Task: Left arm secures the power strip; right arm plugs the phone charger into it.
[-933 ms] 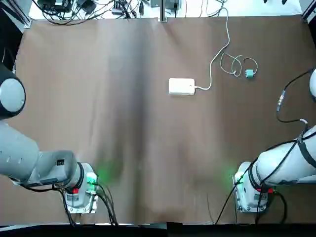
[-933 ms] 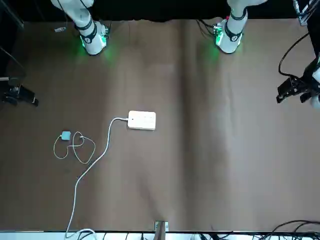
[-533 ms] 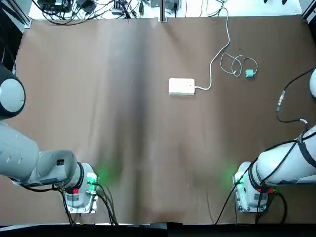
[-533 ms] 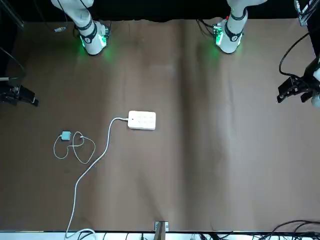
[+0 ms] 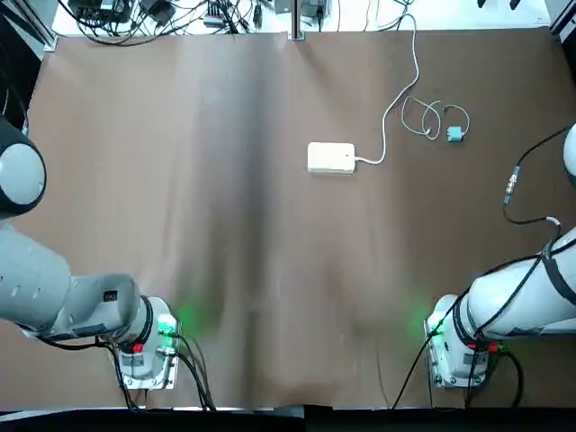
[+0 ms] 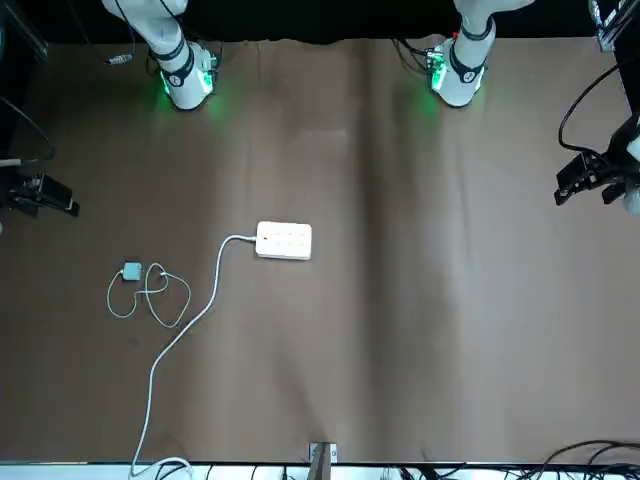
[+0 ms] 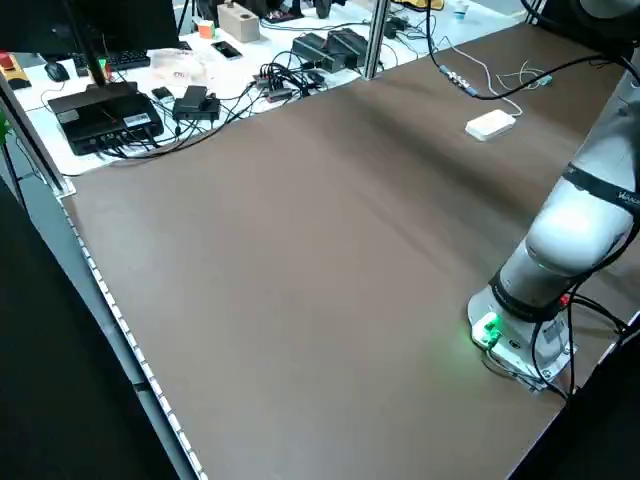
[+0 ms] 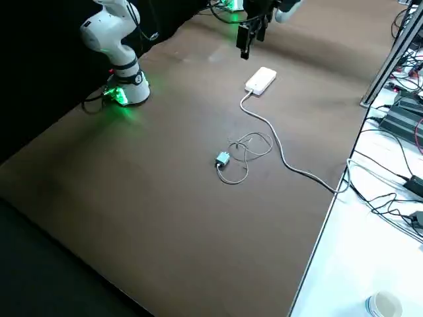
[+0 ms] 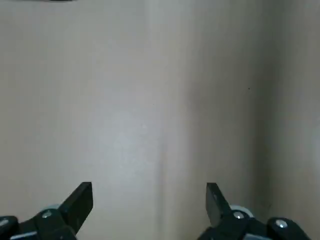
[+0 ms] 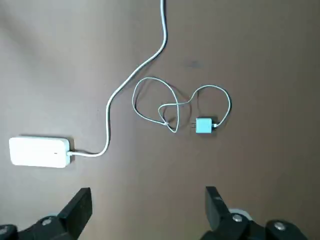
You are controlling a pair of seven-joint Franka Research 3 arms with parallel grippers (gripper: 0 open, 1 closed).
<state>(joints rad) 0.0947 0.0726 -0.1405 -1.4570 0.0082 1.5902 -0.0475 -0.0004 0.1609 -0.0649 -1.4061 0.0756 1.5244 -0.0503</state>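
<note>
Desk (image 5: 225, 225): one brown surface; no containers stand on it.
Power strip (image 5: 331, 157): one white block lying flat, right of the desk's centre in the top view, untouched by either arm.
Cord (image 5: 396, 90): one thick white lead running from the strip's short end to the far edge.
Phone charger (image 5: 455, 135): one teal plug lying near the strip but apart from it, on the robot's right, its thin cable (image 10: 160, 102) looped beside it.
Left gripper (image 9: 150, 202): raised over bare desk on the robot's left, jaws released and empty.
Right gripper (image 10: 149, 202): raised above the charger and strip, jaws released and empty.
</note>
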